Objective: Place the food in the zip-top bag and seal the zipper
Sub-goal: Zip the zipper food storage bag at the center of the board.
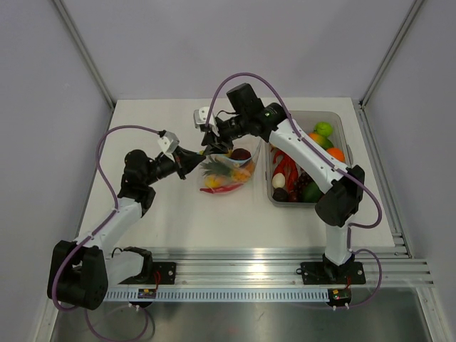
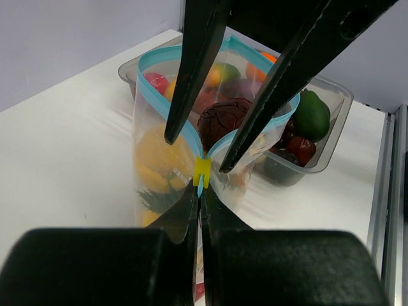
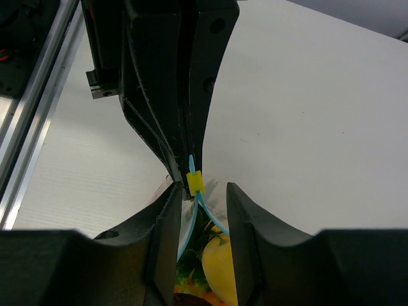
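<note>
**Start of the sealing step.** The zip-top bag (image 1: 229,174) lies mid-table, just left of the clear tub (image 2: 335,88). It already holds food (image 2: 156,153), including a yellow piece and a dark red one, and more pieces remain in the tub. The mouth gapes wide and the zipper (image 2: 148,58) is unjoined along nearly its whole length. The left gripper (image 2: 200,191) is clamped on the bag's near corner, just below a small yellow slider (image 2: 202,171). The right gripper (image 3: 201,190) hangs over the same corner with its jaws apart, one finger either side of the strip and gripping nothing. Whether either finger touches the plastic cannot be told from these views. The next move probably calls for the right jaws to close at the slider and draw it along the mouth. Meanwhile the left grip anchors the corner against the pull, since the floppy film would otherwise bunch.
</note>
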You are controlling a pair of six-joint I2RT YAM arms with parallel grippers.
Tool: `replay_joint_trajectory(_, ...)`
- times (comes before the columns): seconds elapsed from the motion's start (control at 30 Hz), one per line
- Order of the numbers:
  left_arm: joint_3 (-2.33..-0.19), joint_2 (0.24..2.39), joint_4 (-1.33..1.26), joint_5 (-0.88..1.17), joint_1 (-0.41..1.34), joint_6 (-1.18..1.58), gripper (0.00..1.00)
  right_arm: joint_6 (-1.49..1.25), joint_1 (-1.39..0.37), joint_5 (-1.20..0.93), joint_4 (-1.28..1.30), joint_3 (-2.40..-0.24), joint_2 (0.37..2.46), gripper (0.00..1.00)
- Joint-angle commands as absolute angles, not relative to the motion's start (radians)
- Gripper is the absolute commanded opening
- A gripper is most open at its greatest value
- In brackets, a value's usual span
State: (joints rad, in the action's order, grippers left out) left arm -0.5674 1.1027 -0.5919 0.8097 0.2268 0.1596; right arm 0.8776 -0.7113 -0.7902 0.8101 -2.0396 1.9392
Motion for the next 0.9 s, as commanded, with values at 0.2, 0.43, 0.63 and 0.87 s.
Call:
replay_joint_trajectory(0.2, -0.638, 1.106, -0.584, 0.833, 0.224, 0.118, 0.00, 0.894, -0.744, -0.845, 0.845, -2.086, 1.968, 0.31)
replay_joint_trajectory(0.43, -0.638, 1.097, -0.563, 0.810, 0.222, 0.109, 0.00, 0.881, -0.747, -0.838, 0.830, -2.076, 1.959, 0.03)
replay_joint_trajectory(0.63, -0.627, 1.088, -0.551, 0.790, 0.212, 0.101, 0.00, 0.871, -0.746, -0.779, 0.776, -1.978, 1.895, 0.00)
replay_joint_trajectory(0.87, -0.586, 1.039, -0.540, 0.700, 0.187, 0.083, 0.00, 0.862, -0.736, -0.727, 0.741, -1.859, 1.796, 0.00)
